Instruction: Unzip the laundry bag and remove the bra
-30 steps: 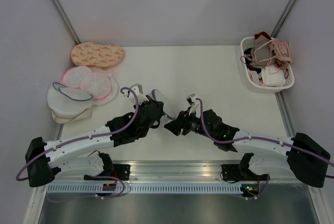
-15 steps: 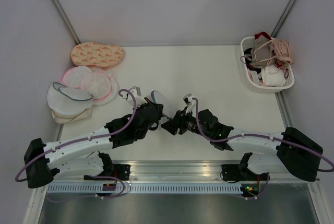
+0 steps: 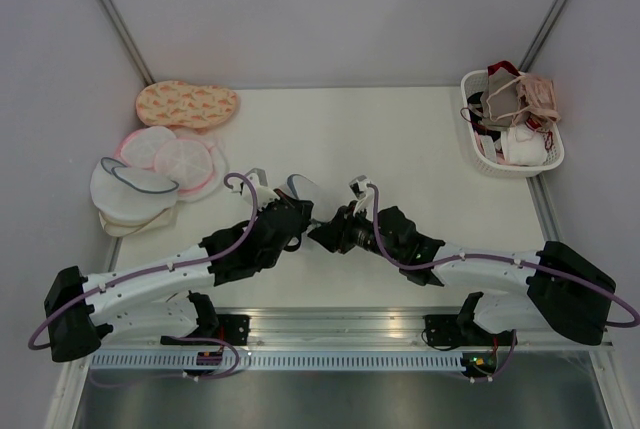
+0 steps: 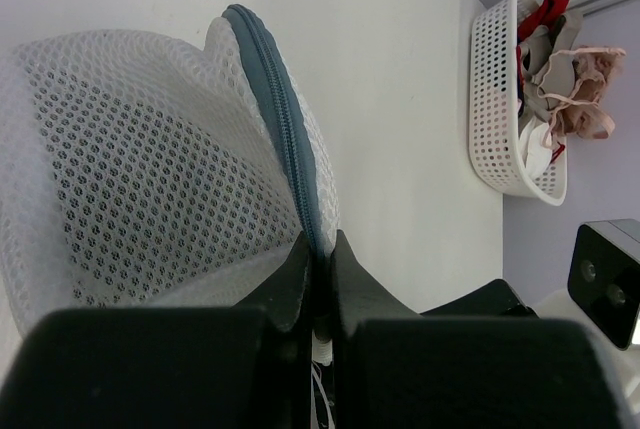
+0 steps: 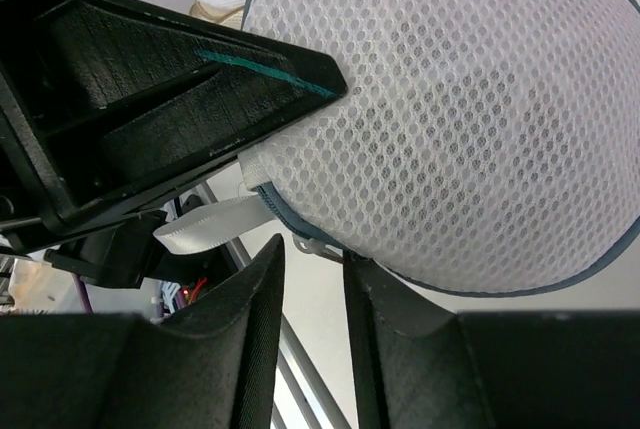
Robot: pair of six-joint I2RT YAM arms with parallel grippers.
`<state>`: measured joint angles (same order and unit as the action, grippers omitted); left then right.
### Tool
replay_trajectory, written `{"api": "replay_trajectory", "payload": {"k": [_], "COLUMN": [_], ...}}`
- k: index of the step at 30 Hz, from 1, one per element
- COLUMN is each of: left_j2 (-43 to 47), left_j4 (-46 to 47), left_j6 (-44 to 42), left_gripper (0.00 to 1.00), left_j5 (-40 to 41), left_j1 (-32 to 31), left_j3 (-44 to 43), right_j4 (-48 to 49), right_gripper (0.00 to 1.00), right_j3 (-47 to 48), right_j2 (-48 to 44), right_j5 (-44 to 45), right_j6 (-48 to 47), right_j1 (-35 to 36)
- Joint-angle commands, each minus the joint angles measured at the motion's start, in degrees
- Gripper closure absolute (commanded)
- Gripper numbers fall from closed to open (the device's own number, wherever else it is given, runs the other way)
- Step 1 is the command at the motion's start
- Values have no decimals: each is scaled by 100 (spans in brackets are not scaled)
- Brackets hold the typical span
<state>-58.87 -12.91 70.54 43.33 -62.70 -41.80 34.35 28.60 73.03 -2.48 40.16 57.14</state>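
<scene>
The laundry bag [image 3: 303, 189], white mesh with a grey-blue zipper rim, is held just above the table's middle between both arms. My left gripper [image 3: 297, 213] is shut on its zipper rim [image 4: 287, 149], with the mesh dome [image 4: 130, 169] bulging to the left of the fingers. In the right wrist view the bag [image 5: 460, 119] fills the top. My right gripper [image 5: 313, 259] is open under the rim, with the small zipper pull [image 5: 320, 244] at the mouth of its jaws and a white ribbon loop [image 5: 205, 226] beside it. The black bra is hidden.
A pile of round pink-rimmed and white bags [image 3: 150, 174] and an orange patterned one [image 3: 187, 104] lie at the far left. A white basket [image 3: 480, 154] of bras stands at the far right, also in the left wrist view [image 4: 500, 99].
The right gripper has shifted a little left and away from the bases; the left gripper and the bag have hardly moved. The right gripper has closed in under the bag's rim.
</scene>
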Motion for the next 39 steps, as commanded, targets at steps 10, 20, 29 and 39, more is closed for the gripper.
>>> {"api": "replay_trajectory", "payload": {"k": [10,20,29,39], "left_j2": [156,403,490,921], "left_j4": [210,157,174,1930], "left_j6": [293,179,-84,-1752], "left_gripper": [98,98,98,98], "left_j5": [-132,61,-44,-2045], "left_j1": [-23,82,337,1223], "left_j3": [172,207,225,1121], "right_j4": [4,-1017,-2212,-4092], "right_gripper": [100,100,100,100], "right_j3": [216,-179,66,611], "right_j2": [-272,-1001,-721,-413], "right_j5": [450,494,116,1793], "right_j6": [-219,-298,-597,-834], "right_j1": [-63,-54,-54,-54]}}
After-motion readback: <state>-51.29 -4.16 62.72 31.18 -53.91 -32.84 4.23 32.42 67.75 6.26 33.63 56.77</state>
